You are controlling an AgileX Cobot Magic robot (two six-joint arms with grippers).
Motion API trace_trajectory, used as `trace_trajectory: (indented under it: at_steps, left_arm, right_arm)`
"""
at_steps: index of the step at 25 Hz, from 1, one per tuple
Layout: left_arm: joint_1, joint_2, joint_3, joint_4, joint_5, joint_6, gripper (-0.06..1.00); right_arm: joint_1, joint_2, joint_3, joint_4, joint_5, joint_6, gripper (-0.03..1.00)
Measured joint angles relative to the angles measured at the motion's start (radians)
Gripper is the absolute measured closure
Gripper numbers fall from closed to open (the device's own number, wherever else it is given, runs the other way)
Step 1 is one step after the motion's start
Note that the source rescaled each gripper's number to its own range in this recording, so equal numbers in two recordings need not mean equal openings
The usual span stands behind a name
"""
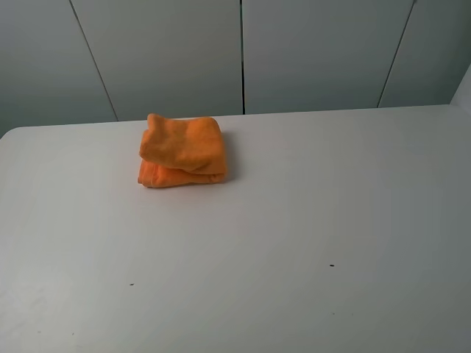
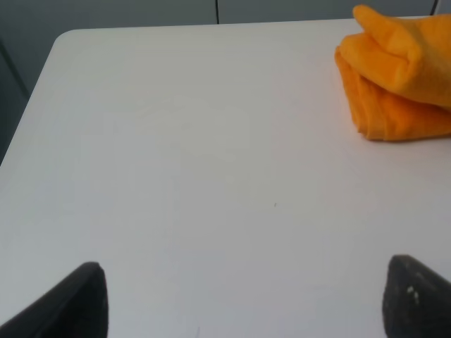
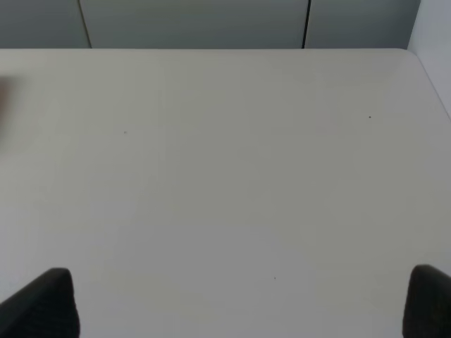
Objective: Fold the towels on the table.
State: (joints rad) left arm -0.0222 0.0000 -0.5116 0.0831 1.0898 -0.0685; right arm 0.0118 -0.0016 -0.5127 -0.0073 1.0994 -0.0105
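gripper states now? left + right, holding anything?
Left end effector: open, holding nothing; the orange towel lies apart from it on the table.
Right end effector: open, holding nothing, over bare table.

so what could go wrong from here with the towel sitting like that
The orange towel already lies in a loose, bunched stack near the table's far edge. Its top layer bulges and could slump open if nudged. Both end effectors, left and right, are open and well short of it, so a reach might push it toward the far edge.
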Motion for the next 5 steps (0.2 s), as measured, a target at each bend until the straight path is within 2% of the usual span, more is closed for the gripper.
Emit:
trace_trajectory:
  at_steps: [5]
  left_arm:
    - [0.0, 0.0, 0.0, 0.0, 0.0, 0.0, -0.05]
  right_arm:
    - [0.0, 0.0, 0.0, 0.0, 0.0, 0.0, -0.03]
